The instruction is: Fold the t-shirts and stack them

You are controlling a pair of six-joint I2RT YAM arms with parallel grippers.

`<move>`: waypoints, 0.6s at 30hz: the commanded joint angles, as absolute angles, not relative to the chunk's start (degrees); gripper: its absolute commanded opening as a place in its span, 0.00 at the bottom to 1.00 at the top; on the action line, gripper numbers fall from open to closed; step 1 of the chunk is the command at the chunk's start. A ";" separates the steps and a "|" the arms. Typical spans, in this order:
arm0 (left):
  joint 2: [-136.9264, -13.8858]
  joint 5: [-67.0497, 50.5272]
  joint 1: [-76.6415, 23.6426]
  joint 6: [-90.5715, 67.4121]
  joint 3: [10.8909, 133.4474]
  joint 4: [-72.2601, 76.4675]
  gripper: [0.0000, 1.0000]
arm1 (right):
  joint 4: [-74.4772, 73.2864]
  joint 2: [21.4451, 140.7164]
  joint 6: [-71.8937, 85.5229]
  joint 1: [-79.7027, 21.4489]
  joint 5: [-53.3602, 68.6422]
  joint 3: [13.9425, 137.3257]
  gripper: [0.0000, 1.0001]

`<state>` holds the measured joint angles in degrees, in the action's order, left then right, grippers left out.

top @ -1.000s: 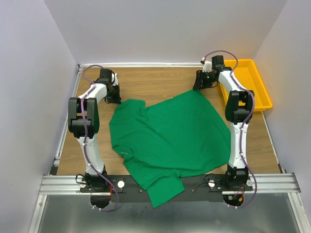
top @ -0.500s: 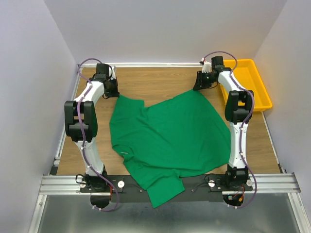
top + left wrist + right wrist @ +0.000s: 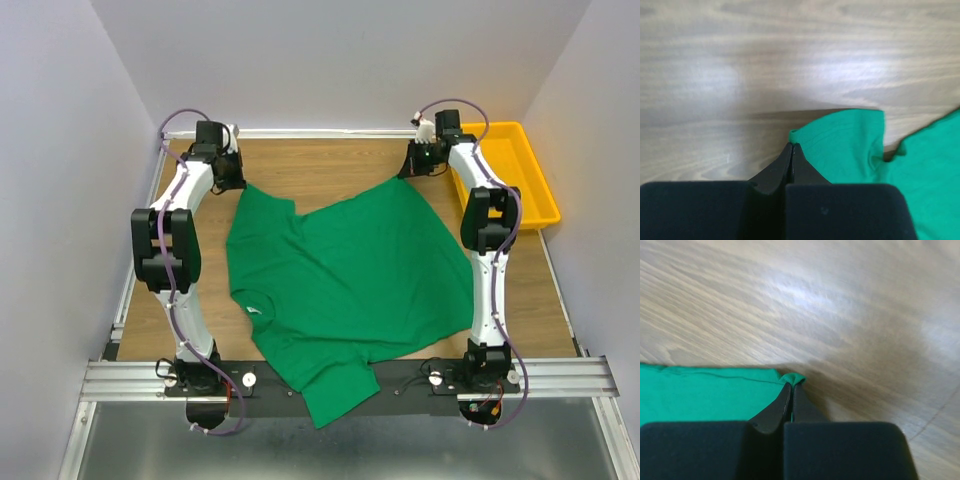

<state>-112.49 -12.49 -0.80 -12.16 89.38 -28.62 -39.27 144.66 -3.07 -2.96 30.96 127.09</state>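
One green t-shirt [image 3: 350, 270] lies spread over the wooden table, its lower part hanging over the near edge. My left gripper [image 3: 236, 181] is at the shirt's far left corner, shut on that corner of the green t-shirt [image 3: 840, 145]; its black fingertips [image 3: 796, 159] pinch the cloth's edge. My right gripper [image 3: 406, 172] is at the far right corner, shut on a small fold of the green t-shirt [image 3: 715, 395]; its fingertips [image 3: 799, 396] hold the hem corner. Both held corners are pulled toward the back of the table.
A yellow bin [image 3: 512, 170] stands at the back right, just beyond the right arm. Bare wood [image 3: 320, 165] shows between the two grippers at the back. White walls close in the table on three sides.
The right gripper has shut on the shirt's far right corner. The left arm has drawn the far left corner toward the back, stretching the shirt's far edge.
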 commanded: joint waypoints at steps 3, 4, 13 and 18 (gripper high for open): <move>-104.26 -11.95 0.95 -14.49 96.76 -25.67 0.00 | -38.06 135.54 -4.04 -2.90 33.83 131.92 0.00; -103.11 -11.78 0.97 -14.76 98.33 -24.88 0.00 | -37.80 133.96 -4.39 -2.90 34.45 131.92 0.00; -79.74 -12.30 0.97 -22.48 98.00 -9.00 0.00 | -34.02 111.20 -5.10 -2.81 35.17 131.57 0.00; -70.77 -11.95 0.79 -25.22 102.64 -3.78 0.00 | -30.59 102.58 -4.84 -2.37 28.23 137.26 0.00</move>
<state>-75.11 -12.29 0.86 -21.47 98.48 -11.99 -34.44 106.98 -4.54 -2.94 33.39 132.66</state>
